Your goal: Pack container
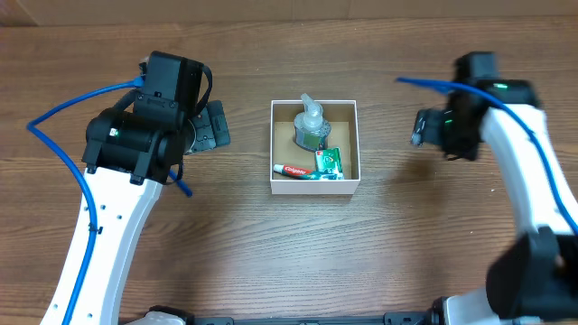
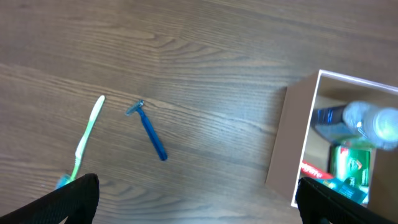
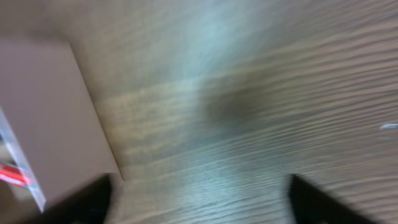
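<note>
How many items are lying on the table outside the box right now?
2. A green-and-white toothbrush lies left of a blue razor, both on the table left of the container in the left wrist view. Neither shows in the overhead view, so others may be hidden too.

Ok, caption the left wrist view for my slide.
Toothbrush and blue razor lie on the table beside the part-packed container.

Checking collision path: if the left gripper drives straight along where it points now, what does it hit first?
Likely the bare table, in the gap between the blue razor and the container. The left gripper is open and empty. Depth is unclear.
</note>
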{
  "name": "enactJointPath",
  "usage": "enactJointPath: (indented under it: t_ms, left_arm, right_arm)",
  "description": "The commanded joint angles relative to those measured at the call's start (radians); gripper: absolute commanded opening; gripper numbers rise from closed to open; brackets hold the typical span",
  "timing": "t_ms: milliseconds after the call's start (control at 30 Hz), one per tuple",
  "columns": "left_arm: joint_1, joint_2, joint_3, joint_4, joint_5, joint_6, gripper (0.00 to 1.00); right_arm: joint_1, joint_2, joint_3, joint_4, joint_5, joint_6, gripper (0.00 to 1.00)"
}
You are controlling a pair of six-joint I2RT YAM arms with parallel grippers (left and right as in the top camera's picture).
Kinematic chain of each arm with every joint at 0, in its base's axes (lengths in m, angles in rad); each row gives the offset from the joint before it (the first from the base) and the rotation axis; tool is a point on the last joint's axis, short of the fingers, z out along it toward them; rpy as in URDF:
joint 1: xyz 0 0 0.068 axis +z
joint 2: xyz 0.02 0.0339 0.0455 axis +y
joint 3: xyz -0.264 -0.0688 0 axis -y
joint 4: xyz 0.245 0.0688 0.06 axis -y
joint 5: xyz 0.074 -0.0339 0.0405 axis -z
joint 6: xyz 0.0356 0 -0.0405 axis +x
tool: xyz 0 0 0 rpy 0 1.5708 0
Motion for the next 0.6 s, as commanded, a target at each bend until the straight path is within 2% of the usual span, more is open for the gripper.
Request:
enactJointPath:
  t_ms: [0, 67, 233, 400, 567]
  left_arm:
    - [0.053, 0.003, -0.088, 0.019, -0.019, -0.145, 1.0]
    - [0.089, 0.015, -0.189, 0.076, 0.013, -0.209, 1.0]
    - [0.187, 0.091, -0.424, 0.259, 0.111, -0.208, 1.0]
    - [0.276, 0.238, -0.481, 0.334, 0.175, -0.199, 1.0]
    - [0.354, 0.364, -0.481, 0.416, 0.28, -0.129, 1.0]
  right_arm:
    - [-0.051, -0.174, 0.051, 0.015, -0.013, 0.029, 1.0]
    - [-0.058, -0.216, 0.051, 0.014, -0.04, 0.029, 1.0]
    - [-0.058, -0.212, 0.045, 0.011, -0.082, 0.006, 1.0]
    - [-0.058, -0.21, 0.045, 0.009, -0.082, 0.006, 1.0]
    - [-0.058, -0.21, 0.045, 0.006, -0.082, 0.006, 1.0]
